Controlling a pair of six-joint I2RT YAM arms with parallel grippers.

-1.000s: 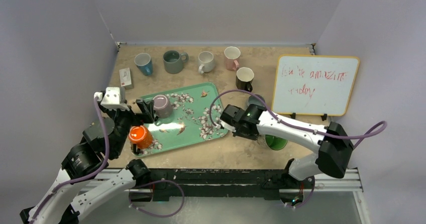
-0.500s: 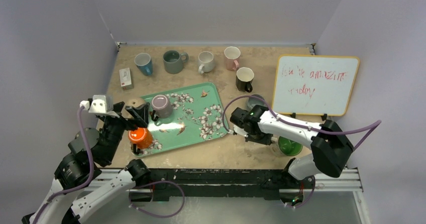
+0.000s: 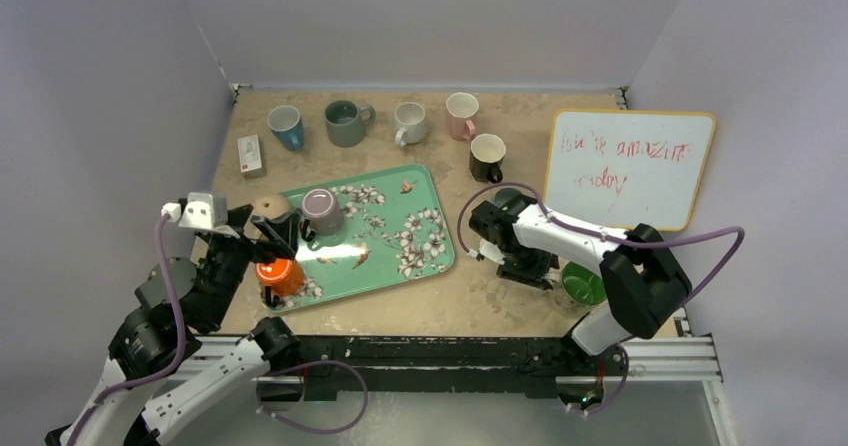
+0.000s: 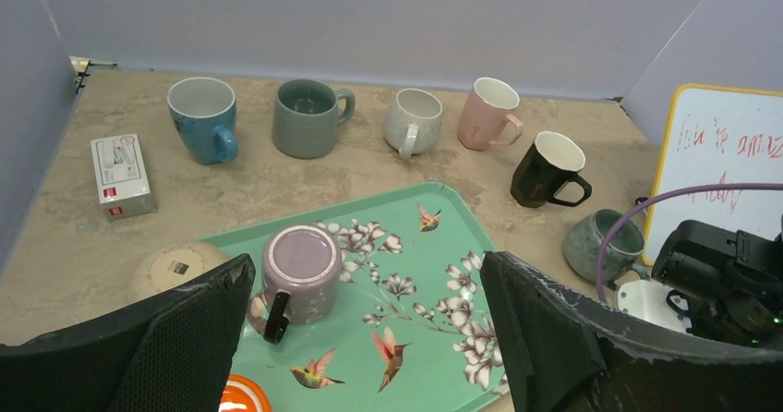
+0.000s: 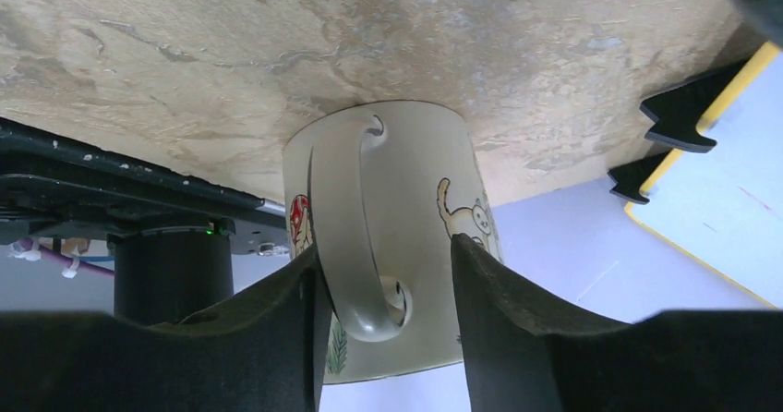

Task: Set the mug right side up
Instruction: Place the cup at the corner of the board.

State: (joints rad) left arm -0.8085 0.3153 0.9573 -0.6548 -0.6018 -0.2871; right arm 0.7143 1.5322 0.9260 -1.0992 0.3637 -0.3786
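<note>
Cat mug (image 3: 583,284) stands right side up on the counter (image 3: 420,306), near the front edge on the right, just in front of the whiteboard (image 3: 628,169). From above, its inside is green. The right hand (image 3: 548,271) is at its handle. In the right wrist view, one finger (image 5: 277,338) sits on each side of the handle, but I cannot tell if they squeeze it. The left hand (image 3: 265,228) hangs over the near left end of the green tray (image 3: 420,228) with its fingers spread wide apart, holding nothing. A purple mug (image 4: 300,273) sits upside down on the tray. An orange mug (image 3: 279,273) is on the tray's front corner, by the left hand.
</note>
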